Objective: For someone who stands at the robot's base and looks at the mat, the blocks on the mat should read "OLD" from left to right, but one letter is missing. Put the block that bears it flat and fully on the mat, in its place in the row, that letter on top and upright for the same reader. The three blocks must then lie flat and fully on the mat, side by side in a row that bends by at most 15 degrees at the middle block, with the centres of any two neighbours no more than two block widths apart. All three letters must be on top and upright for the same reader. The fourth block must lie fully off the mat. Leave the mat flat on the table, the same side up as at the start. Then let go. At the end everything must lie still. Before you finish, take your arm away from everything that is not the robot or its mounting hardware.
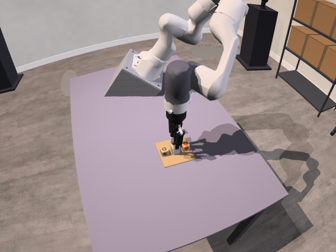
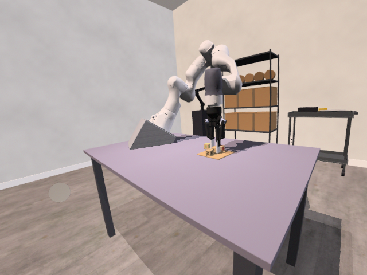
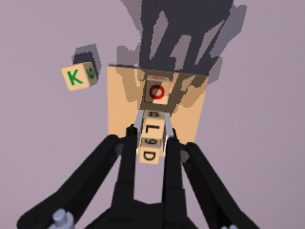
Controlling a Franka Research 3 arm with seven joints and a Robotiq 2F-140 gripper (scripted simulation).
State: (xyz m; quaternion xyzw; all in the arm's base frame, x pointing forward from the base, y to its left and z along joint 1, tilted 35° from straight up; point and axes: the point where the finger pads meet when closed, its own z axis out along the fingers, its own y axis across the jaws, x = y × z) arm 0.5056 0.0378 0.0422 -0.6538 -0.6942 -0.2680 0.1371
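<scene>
Over the table (image 1: 122, 168) (image 2: 192, 177), a flat tan mat (image 1: 173, 161) (image 2: 219, 156) (image 3: 120, 105) is carrying the O block (image 1: 185, 146) (image 2: 222, 148) (image 3: 156, 92) and the D block (image 1: 164, 151) (image 2: 209, 152) (image 3: 149, 156). You are seeing the task's L block (image 1: 172, 148) (image 2: 214, 149) (image 3: 152, 128) between them, over the mat; whether it is touching the mat, you cannot tell. The K block (image 2: 206, 145) (image 3: 76, 77) is lying fully off the mat, on the side nearer the arm's base.

Behind, a shelf unit (image 1: 285, 40) (image 2: 269, 103) is holding two rows of three brown boxes in the exterior view, with round brown objects above. You are counting four lettered blocks, one mat and one arm. Beside the shelf unit, one cart (image 2: 323, 114) is bearing a black item and a yellow one.

The arm (image 1: 228, 51) (image 2: 231, 66) is rising from its wedge-shaped mount (image 1: 127, 86) (image 2: 148, 138), arching over and pointing its gripper (image 1: 174, 145) (image 2: 215, 147) (image 3: 152, 119) down at the mat. You are holding the gripper's two fingers clamped on opposite sides of the L block.
</scene>
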